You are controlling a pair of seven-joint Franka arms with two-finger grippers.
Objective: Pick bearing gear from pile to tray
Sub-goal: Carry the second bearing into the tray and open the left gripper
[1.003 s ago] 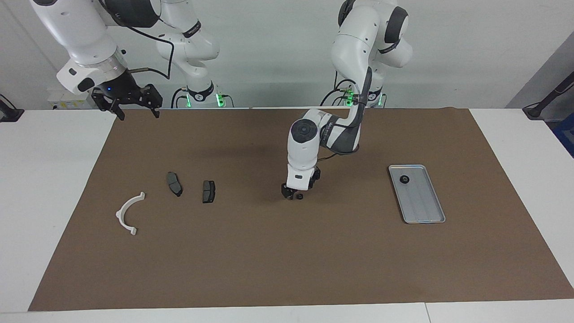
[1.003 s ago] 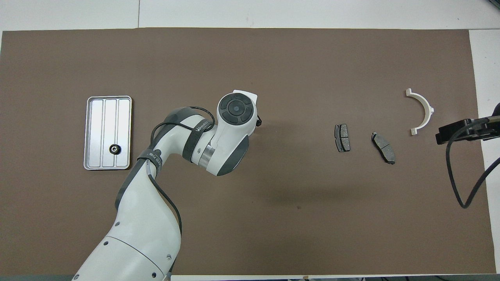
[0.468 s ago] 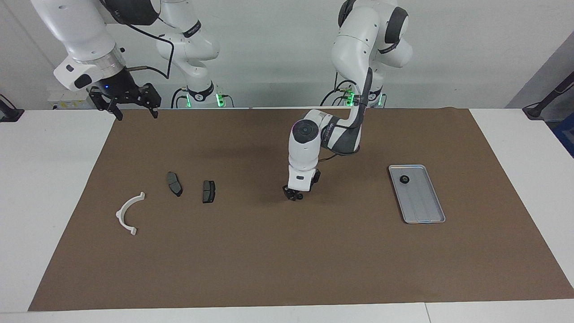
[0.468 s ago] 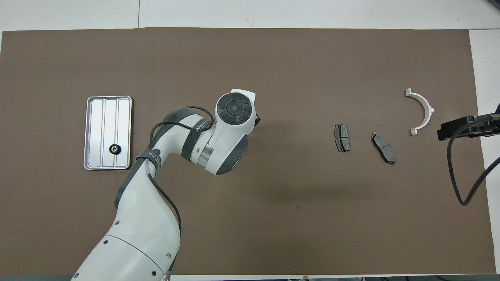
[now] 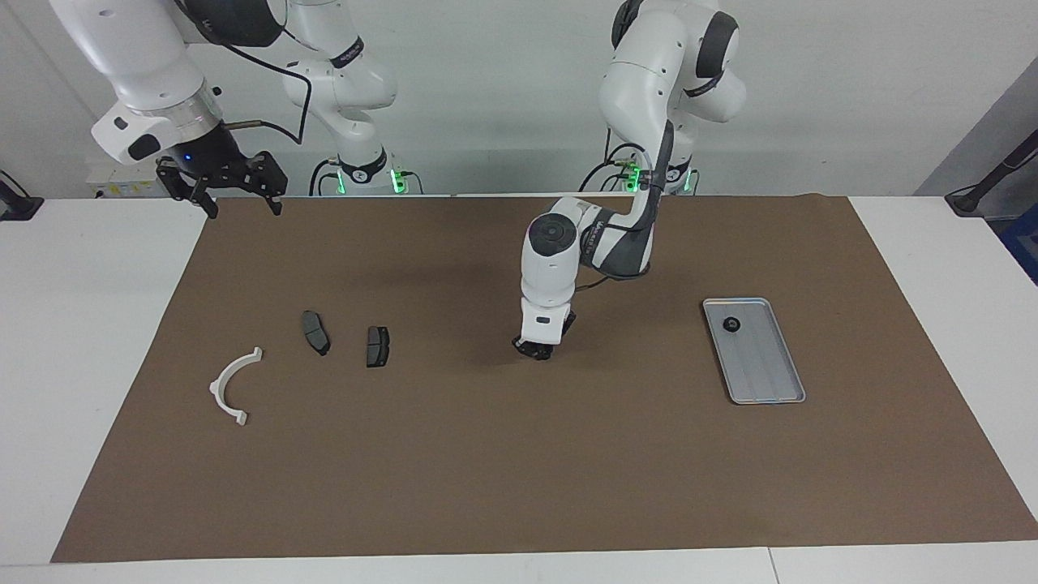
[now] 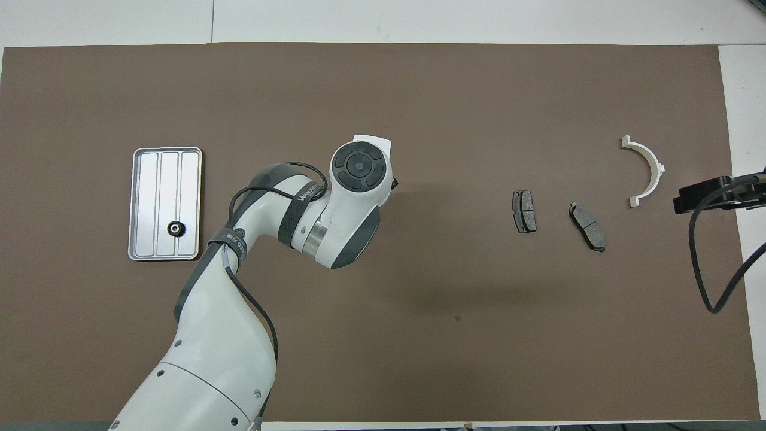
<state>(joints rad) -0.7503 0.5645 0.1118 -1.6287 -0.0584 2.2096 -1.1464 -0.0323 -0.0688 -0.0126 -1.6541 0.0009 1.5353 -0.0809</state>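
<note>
My left gripper [image 5: 535, 350] stands low on the brown mat in the middle of the table, shut on a small black bearing gear that its fingers mostly hide. In the overhead view the left wrist covers it. The silver ribbed tray [image 5: 766, 377] [image 6: 167, 179] lies toward the left arm's end with one black bearing gear [image 5: 731, 324] [image 6: 175, 228] in it. The pile lies toward the right arm's end: a white half-ring bracket [image 5: 216, 388] [image 6: 657, 167] and two dark brake pads [image 5: 315, 332] [image 5: 377, 346] [image 6: 524, 211] [image 6: 587, 226]. My right gripper [image 5: 225, 195] hangs open over the mat's edge, where the arm waits.
The brown mat [image 5: 519, 487] covers most of the white table. The left arm's elbow and its cable arch over the mat between the tray and the gripper. The right arm's black cable [image 6: 700, 269] loops over the mat's edge.
My left gripper's fingers have closed around the small black piece on the mat. The right gripper has drifted a little outward.
</note>
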